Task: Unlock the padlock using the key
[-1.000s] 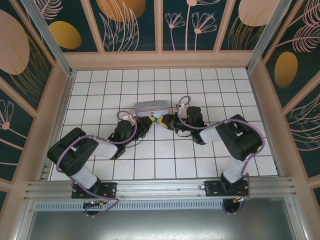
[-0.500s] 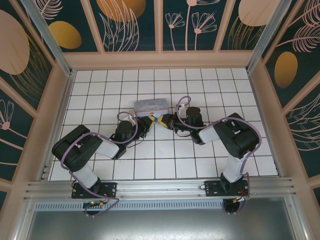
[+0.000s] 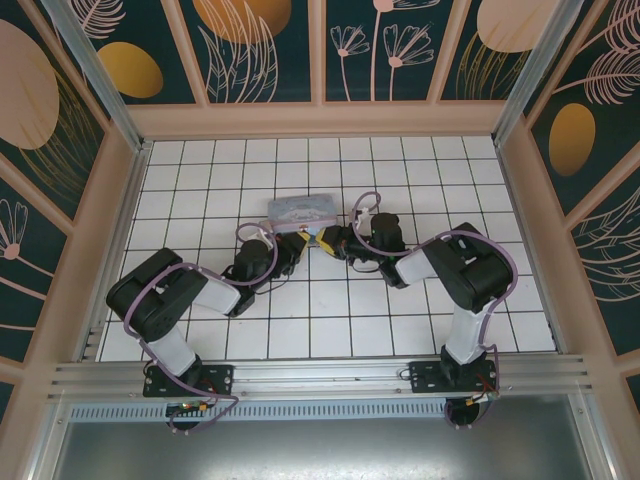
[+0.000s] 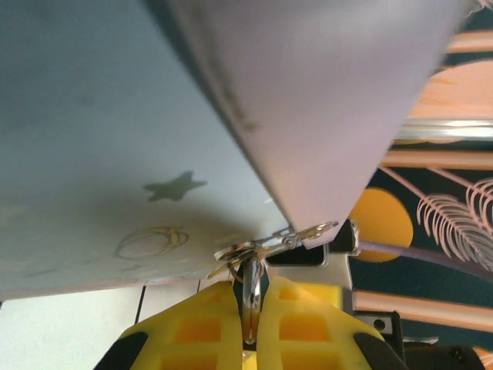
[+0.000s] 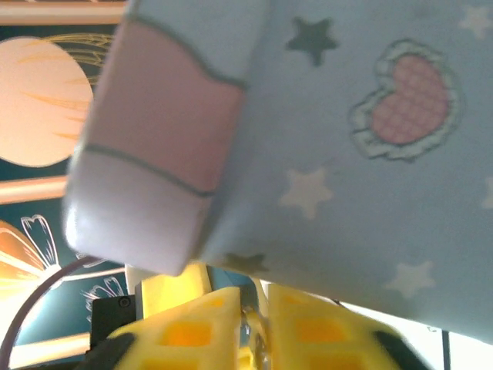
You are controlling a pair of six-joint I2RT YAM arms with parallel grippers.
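Observation:
My two grippers meet tip to tip just in front of the tin box (image 3: 303, 208). The left gripper (image 3: 298, 246) (image 4: 253, 308) is shut on a thick shiny metal bar (image 4: 252, 293), which looks like the padlock's shackle. A ring of small keys (image 4: 245, 250) hangs at the bar's top. In the right wrist view a teal-blue bit of the padlock (image 5: 233, 279) shows beyond the fingers. The right gripper (image 3: 326, 240) (image 5: 256, 324) is opening around a thin glinting metal piece, apparently the key (image 5: 256, 333). Most of the padlock is hidden by the yellow fingers.
The pale blue tin box (image 4: 115, 139) (image 5: 347, 154), printed with stars and a heart, looms right over both grippers. White tiled floor (image 3: 330, 310) lies open in front of them. Wooden walls (image 3: 320, 120) ring the floor. Purple cables (image 3: 365, 205) loop over both wrists.
The left arm has pushed forward and to the right, and the right elbow has shifted left. The grippers stay together by the box, slightly farther back.

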